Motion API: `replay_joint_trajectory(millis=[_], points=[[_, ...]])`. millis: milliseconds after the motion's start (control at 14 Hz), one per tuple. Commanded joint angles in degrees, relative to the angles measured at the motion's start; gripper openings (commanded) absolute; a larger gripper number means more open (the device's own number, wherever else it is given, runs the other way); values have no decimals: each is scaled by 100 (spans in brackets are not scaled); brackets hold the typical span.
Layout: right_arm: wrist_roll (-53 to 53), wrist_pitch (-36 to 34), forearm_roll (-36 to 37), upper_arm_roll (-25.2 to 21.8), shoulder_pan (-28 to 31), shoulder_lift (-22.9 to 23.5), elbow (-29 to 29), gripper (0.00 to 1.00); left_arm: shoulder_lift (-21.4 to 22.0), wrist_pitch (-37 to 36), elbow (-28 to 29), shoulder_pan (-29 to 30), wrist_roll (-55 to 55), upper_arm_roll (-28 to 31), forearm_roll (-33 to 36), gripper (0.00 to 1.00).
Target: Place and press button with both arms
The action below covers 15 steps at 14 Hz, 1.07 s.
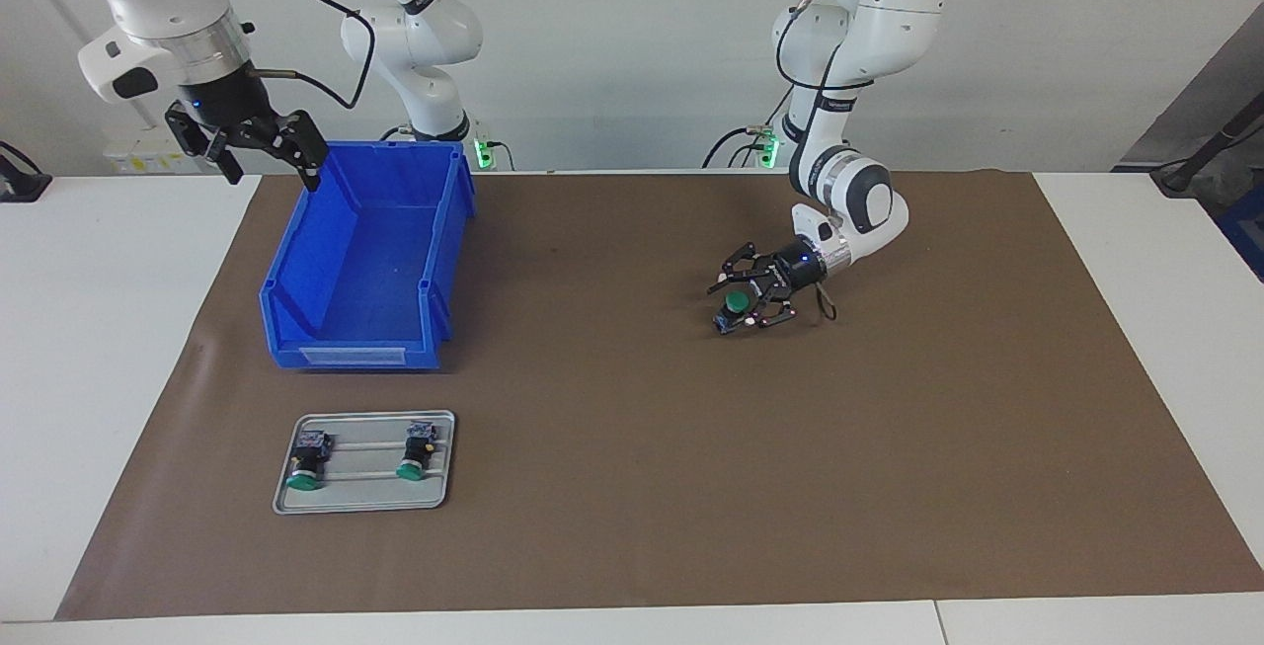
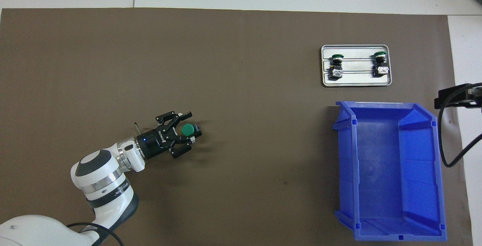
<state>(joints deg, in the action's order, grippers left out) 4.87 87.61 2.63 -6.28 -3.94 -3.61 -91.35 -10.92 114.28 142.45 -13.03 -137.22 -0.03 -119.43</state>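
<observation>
My left gripper (image 1: 732, 306) is low over the middle of the brown mat, tilted almost level, with its fingers open. A green-capped button (image 1: 736, 301) sits between the fingers, close to one of them, its grey-blue block at the tip end. The overhead view shows the same gripper (image 2: 192, 125) and button (image 2: 188, 129). My right gripper (image 1: 272, 169) hangs open and empty in the air over the blue bin's side that is nearest the tray, at the right arm's end. Only part of it (image 2: 457, 97) shows in the overhead view.
A blue bin (image 1: 365, 260) stands empty at the right arm's end of the mat (image 2: 388, 170). Farther from the robots, a grey tray (image 1: 365, 502) holds two more green-capped buttons (image 1: 308, 462) (image 1: 415, 452) lying on their sides (image 2: 336, 65) (image 2: 380, 63).
</observation>
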Motion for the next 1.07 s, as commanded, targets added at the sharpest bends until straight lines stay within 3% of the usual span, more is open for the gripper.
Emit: replay_joint_trajectory(millis=[0, 358, 572, 1002], points=[[-118, -42, -43, 48, 77, -52, -6, 100, 204, 226, 116, -6, 116, -5, -107, 99], [-118, -42, -43, 48, 69, -52, -6, 100, 335, 568, 20, -59, 501, 12, -2, 99], [-118, -42, -43, 48, 69, -52, 3, 100, 817, 1979, -165, -225, 1492, -14, 839, 99], [-118, -42, -43, 48, 69, -52, 3, 100, 1170, 2790, -165, -261, 2085, -5, 1009, 99]])
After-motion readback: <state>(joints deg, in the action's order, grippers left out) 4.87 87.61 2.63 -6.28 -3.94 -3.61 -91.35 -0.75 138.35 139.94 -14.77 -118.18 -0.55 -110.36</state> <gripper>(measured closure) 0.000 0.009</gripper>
